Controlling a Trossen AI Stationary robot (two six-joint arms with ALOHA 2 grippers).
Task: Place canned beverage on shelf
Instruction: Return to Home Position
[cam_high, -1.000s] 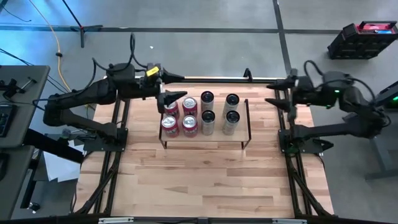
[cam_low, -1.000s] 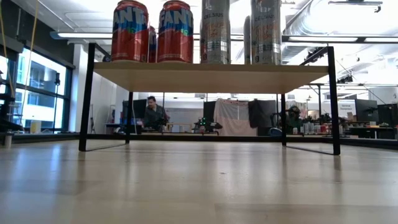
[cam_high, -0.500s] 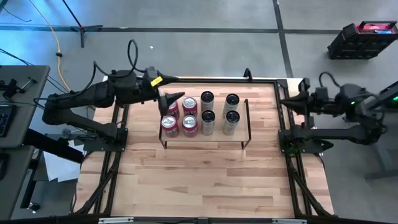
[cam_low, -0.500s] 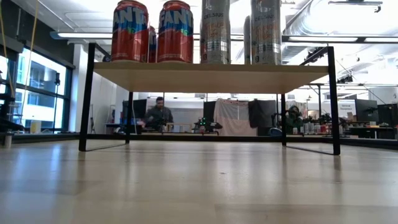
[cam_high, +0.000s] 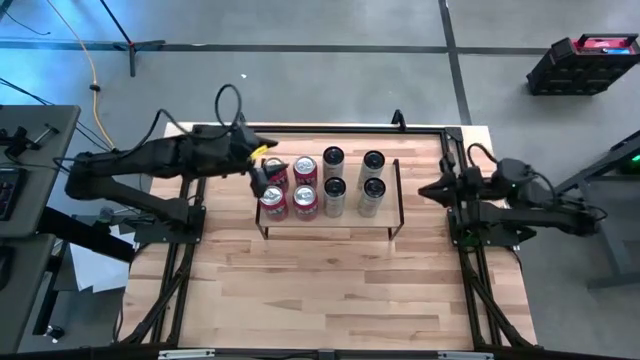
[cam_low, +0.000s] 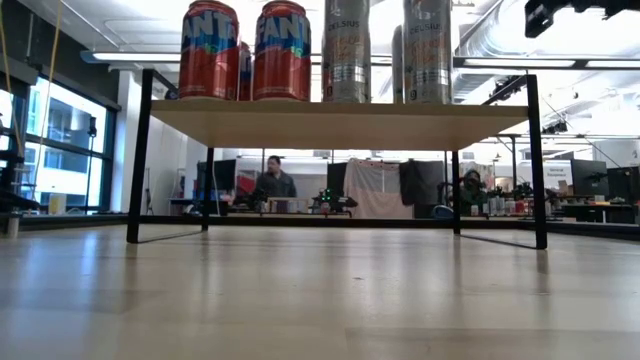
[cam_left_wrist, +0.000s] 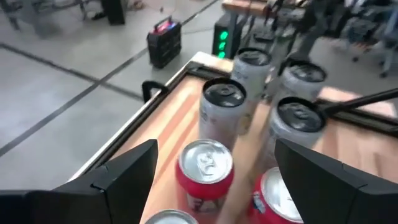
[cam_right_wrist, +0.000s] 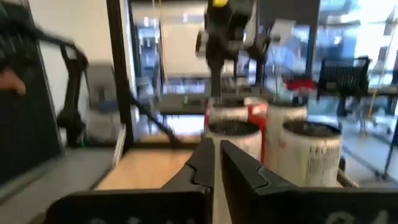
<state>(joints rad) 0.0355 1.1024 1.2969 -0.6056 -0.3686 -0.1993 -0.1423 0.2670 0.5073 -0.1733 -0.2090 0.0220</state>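
The shelf (cam_high: 345, 224) stands at the table's far middle and carries several red cans (cam_high: 305, 170) at its left end and several silver cans (cam_high: 372, 160) at its right. In the low view the cans (cam_low: 282, 50) stand upright on the shelf board (cam_low: 340, 125). My left gripper (cam_high: 262, 175) hovers open over the far-left red can, one finger on either side of the red cans (cam_left_wrist: 205, 165). My right gripper (cam_high: 425, 189) is shut and holds nothing. It sits by the table's right rail and points level toward the shelf (cam_right_wrist: 216, 152).
Black rails (cam_high: 455, 215) run along the table's left, right and far edges. Bare wood (cam_high: 330, 290) lies between the shelf and the near edge. A person (cam_low: 272, 185) sits in the room behind the table. A dark arm part (cam_low: 570, 10) shows at the low view's upper right.
My right gripper has shut. Its arm has drawn back toward the table's right edge, then swung toward the near edge and come lower. My left gripper has stayed open and shifted a little toward the near edge, over the far-left red can. The cans have not moved.
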